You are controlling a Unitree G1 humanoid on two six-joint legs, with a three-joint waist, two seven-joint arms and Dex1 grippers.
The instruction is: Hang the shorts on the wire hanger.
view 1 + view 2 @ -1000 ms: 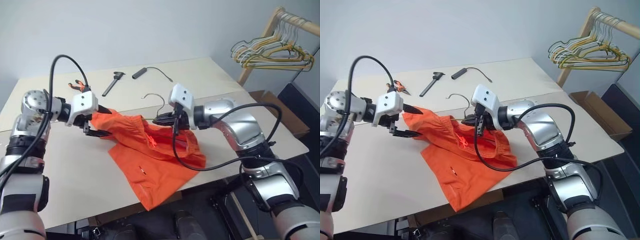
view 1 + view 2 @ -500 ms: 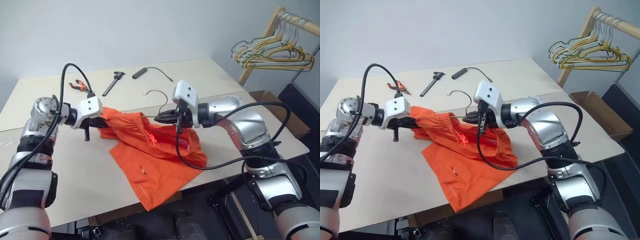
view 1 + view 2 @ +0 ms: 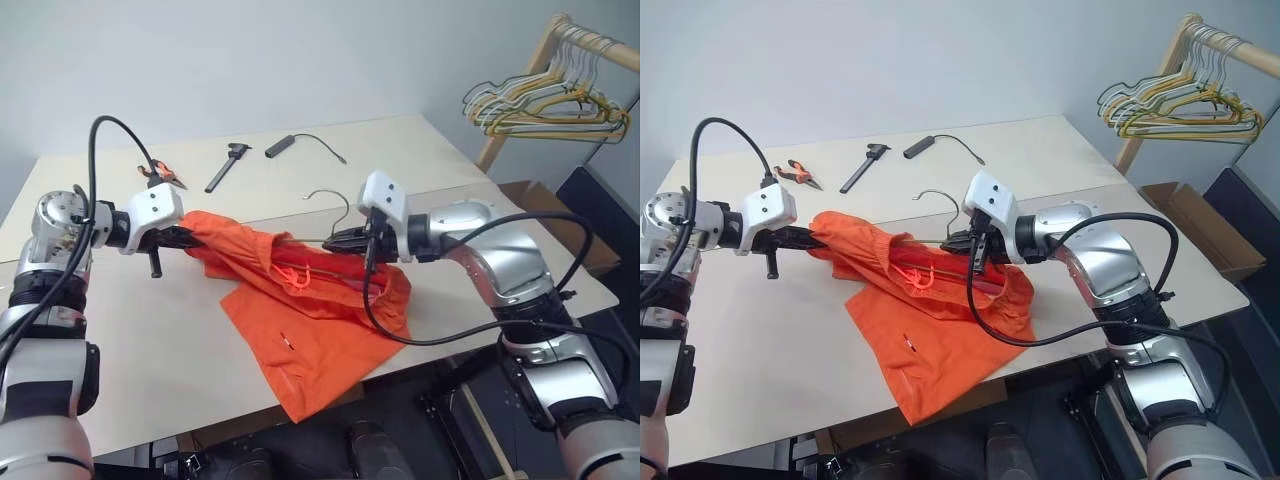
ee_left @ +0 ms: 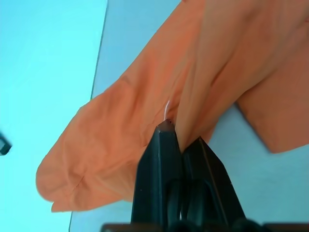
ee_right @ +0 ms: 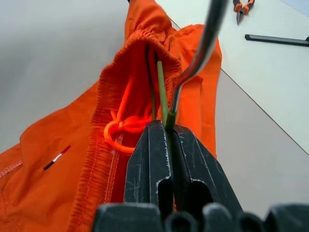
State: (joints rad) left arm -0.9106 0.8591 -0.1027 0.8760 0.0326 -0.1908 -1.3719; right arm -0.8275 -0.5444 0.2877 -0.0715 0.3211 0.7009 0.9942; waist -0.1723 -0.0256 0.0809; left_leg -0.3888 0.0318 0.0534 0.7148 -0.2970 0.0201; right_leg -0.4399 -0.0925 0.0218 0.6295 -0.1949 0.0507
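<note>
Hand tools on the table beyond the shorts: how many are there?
3: orange-handled pliers nearest the left arm, a black tool beside them, and a black cable with a cylindrical end further right. The shorts may hide more.

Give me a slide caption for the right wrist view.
Right gripper clamps the wire hanger, threaded into the orange shorts waistband.

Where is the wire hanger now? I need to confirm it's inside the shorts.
In the head views, mid-table: the wire hanger is clamped in the right gripper, hook upward, its wires running into the waistband of the shorts.
</note>
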